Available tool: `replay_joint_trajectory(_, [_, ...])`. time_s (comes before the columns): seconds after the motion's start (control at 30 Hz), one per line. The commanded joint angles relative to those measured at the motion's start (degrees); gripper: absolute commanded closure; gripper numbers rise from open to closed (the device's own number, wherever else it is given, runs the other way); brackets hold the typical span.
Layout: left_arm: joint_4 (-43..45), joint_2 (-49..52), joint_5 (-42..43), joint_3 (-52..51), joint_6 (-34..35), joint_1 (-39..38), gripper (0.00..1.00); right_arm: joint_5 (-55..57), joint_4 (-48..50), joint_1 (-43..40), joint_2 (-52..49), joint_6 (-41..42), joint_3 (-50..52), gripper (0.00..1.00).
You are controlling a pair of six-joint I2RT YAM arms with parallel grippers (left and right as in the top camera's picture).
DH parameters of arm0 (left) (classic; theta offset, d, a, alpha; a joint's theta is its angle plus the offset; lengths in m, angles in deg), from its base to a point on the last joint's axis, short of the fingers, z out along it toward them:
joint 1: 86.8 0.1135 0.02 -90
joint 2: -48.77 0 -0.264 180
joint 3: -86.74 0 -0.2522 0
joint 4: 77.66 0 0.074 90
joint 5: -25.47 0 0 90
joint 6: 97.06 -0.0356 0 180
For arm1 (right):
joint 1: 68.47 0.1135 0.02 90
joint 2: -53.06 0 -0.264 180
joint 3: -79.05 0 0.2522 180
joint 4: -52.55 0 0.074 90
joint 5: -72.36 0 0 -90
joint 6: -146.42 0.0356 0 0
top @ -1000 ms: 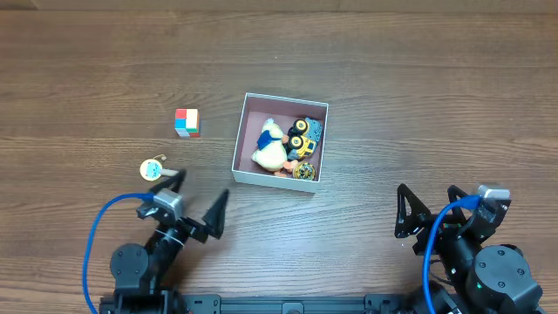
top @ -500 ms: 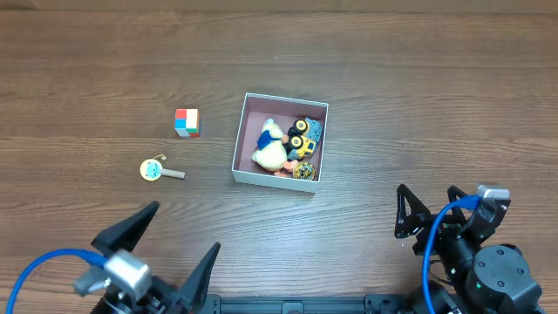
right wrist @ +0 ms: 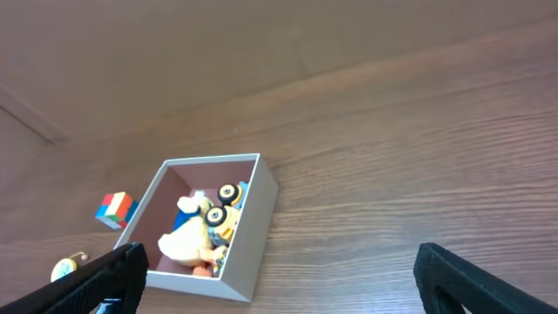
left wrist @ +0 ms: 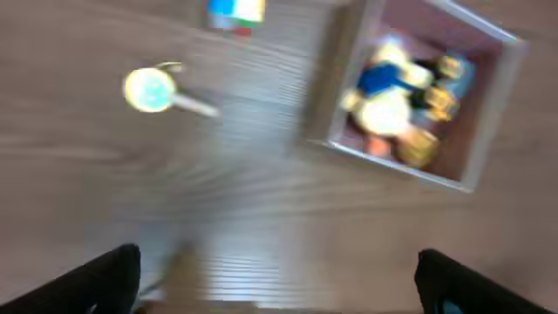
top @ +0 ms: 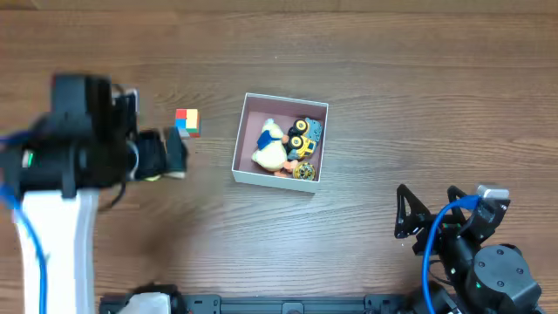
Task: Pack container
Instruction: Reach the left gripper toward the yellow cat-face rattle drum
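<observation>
The container (top: 238, 145) is a white-walled square box at mid-table holding a plush duck (top: 270, 146), a yellow toy vehicle (top: 302, 139) and other small toys. It also shows in the left wrist view (left wrist: 384, 162) and the right wrist view (right wrist: 249, 235). My left gripper (top: 166, 155) is raised high left of the container, open and empty (left wrist: 279, 288). It covers most of a round yellow toy with a stick (left wrist: 150, 89). My right gripper (top: 429, 206) is open and empty at the front right (right wrist: 279, 279).
A red, white and blue cube (top: 187, 122) lies left of the container, just beyond the left arm. It also shows in the left wrist view (left wrist: 235, 10) and the right wrist view (right wrist: 116, 209). The left wrist view is motion-blurred.
My left arm has swung from the front edge up and back to the left, now over the round yellow toy. The right arm and the toys have not moved.
</observation>
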Motion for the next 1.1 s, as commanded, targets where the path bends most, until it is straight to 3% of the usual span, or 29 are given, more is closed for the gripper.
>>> replay_joint_trajectory(0.0, [-0.8,11.3,-1.7,2.0,12.8,0.2,0.00,-0.1,0.3,0.1,0.1,-0.2,0.0,0.00])
replay_joint_trajectory(0.13, [-2.1,19.5,3.5,1.9,15.9,0.3,0.00,-0.1,0.3,0.1,0.1,-0.2,0.0,0.00])
replay_joint_trajectory(0.23, [-9.3,24.5,-5.7,1.4,42.5,0.5,0.00,-0.1,0.3,0.1,0.1,-0.2,0.0,0.00])
replay_joint_trajectory(0.33, [-7.0,24.9,-13.4,0.2,51.4,0.7,0.00,-0.1,0.3,0.1,0.1,-0.2,0.0,0.00])
replay_joint_trajectory(0.57, [-2.3,24.9,-18.6,-1.1,51.4,0.7,0.00,0.0,0.3,0.1,0.1,-0.2,0.0,0.00])
replay_joint_trajectory(1.07, [26.8,25.0,-20.4,-25.7,50.9,0.7,0.00,0.0,0.3,0.1,0.1,-0.2,0.0,0.00])
